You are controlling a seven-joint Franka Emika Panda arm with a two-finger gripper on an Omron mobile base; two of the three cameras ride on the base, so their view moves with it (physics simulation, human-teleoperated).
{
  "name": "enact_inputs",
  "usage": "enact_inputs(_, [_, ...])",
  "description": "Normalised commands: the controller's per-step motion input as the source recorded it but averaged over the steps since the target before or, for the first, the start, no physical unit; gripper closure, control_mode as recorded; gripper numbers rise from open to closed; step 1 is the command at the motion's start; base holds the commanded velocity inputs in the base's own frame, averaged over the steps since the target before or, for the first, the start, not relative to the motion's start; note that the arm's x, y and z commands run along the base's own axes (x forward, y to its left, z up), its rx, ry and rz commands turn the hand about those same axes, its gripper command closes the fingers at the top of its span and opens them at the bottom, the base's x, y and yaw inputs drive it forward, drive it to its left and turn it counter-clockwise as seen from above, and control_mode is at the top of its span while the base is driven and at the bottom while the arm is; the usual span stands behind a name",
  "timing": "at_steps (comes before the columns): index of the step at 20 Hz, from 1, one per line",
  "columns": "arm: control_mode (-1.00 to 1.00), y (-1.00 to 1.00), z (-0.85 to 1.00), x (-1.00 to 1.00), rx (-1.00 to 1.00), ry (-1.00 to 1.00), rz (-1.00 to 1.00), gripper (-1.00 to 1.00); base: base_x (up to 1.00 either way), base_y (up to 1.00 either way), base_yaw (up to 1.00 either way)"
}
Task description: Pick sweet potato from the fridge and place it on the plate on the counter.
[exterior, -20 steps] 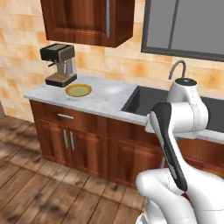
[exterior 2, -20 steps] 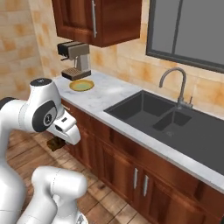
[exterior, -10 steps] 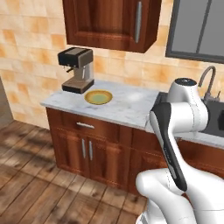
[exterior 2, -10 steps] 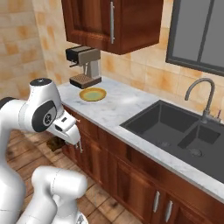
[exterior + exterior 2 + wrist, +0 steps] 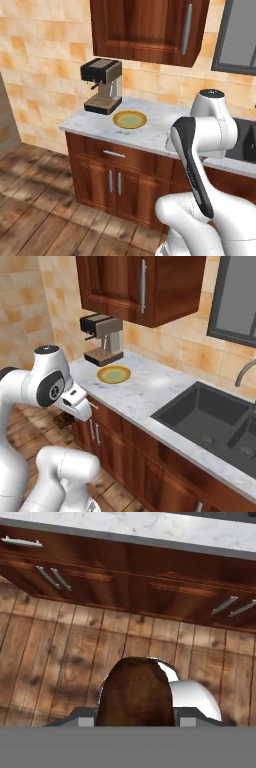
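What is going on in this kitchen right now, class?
A white robot arm is carrying a sweet potato, its pincer shut on the brown lump and held low in front of the cabinets, over the wooden floor. The plate sits bare on the counter beside the coffee machine. The potato is not yet on the plate.

dark brown sweet potato (image 5: 135,692) held low above wooden floor — yellow-rimmed plate (image 5: 129,119) lies flat on marble counter (image 5: 155,131).
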Motion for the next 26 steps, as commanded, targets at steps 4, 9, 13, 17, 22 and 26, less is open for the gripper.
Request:
enact_inputs(4, [1.00, 0.00, 0.00, 0.00, 0.00, 0.00, 0.00, 1.00, 0.64, 0.22, -0.01])
enact_inputs(9, [1.00, 0.00, 0.00, 0.00, 0.00, 0.00, 0.00, 1.00, 0.61, 0.25, -0.03])
enact_inputs(13, [1.00, 0.00, 0.00, 0.00, 0.00, 0.00, 0.00, 1.00, 0.48, 0.15, -0.04])
enact_inputs(17, [1.00, 0.00, 0.00, 0.00, 0.00, 0.00, 0.00, 1.00, 0.45, 0.19, -0.05])
enact_inputs(22, [1.00, 0.00, 0.00, 0.00, 0.00, 0.00, 0.00, 1.00, 0.55, 0.24, -0.07])
enact_inputs(26, [1.00, 0.00, 0.00, 0.00, 0.00, 0.00, 0.00, 1.00, 0.56, 0.15, -0.08])
